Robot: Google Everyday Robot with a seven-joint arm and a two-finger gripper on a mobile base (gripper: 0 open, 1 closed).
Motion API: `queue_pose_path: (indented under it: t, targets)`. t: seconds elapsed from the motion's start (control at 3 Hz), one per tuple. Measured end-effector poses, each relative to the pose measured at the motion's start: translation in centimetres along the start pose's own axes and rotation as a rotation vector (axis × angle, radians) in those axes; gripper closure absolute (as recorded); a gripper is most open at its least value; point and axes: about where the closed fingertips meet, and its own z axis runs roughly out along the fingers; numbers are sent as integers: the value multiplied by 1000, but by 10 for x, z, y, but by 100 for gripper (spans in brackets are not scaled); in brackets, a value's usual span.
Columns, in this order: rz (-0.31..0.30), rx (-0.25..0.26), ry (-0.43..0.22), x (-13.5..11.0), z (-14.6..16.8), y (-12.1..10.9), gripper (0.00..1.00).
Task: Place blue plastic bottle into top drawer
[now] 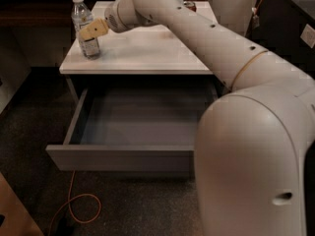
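Note:
The blue plastic bottle (79, 14) stands upright at the far left corner of the white cabinet top (147, 50). It is clear with a white cap and a dark label. My gripper (89, 32) has reached over from the right and is at the bottle's middle, overlapping its label. The bottle's base rests on the top. The top drawer (123, 159) is pulled wide open below, and its grey interior (142, 119) holds nothing that I can see.
My arm (206, 38) stretches across the cabinet top from the right, and its large white body fills the right foreground. A red can (189, 5) peeks out behind the arm at the back. An orange cable (74, 205) loops on the dark floor in front of the drawer.

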Motion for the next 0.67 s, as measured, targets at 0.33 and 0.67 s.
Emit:
queue_pose_path:
  t: [0.33, 0.67]
  targets:
    - [24, -14, -31, -11, 20, 0, 0]
    - [49, -39, -58, -21, 41, 6, 2]
